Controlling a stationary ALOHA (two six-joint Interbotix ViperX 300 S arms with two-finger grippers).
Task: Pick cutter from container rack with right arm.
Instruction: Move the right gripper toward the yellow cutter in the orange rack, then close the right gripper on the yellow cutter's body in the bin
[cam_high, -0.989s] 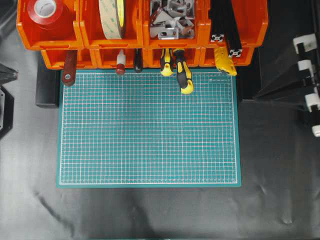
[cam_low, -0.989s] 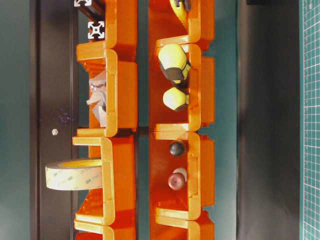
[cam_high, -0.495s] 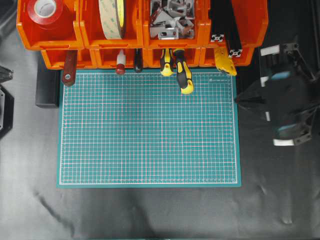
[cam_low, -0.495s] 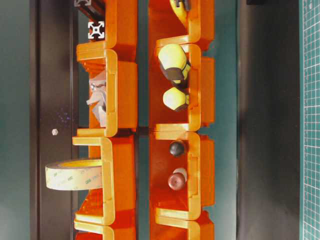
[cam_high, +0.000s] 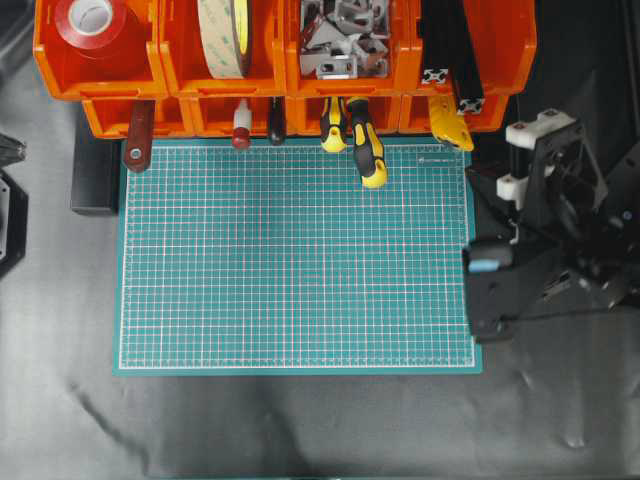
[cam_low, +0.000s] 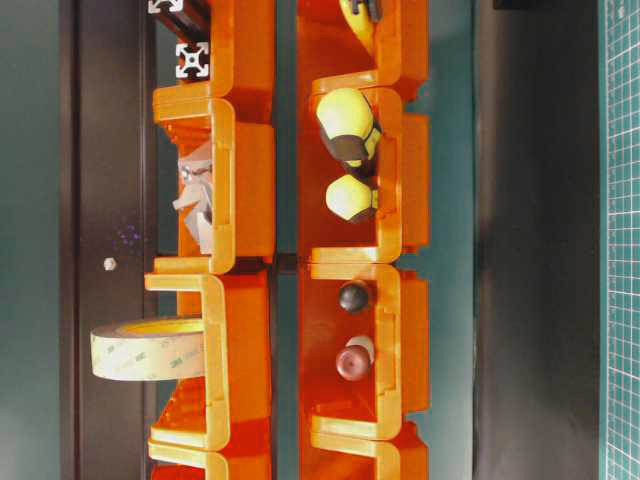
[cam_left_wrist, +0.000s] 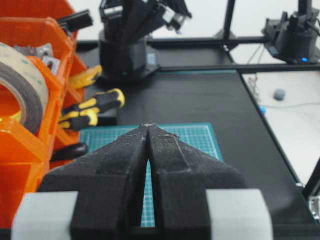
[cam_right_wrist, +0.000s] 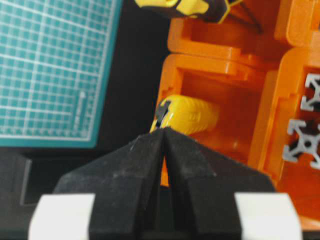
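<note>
The slim yellow snap-off cutter pokes out of the bright orange plastic container rack's lower right-end bin. The black right gripper faces it clenched and empty, and could shove it deeper. A second ago the right arm sat back at the table's right edge.

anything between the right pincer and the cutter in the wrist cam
Nothing. In the right wrist view the shut right pincer points straight at the yellow cutter in its orange bin; whether the tips touch it cannot be told.
</note>
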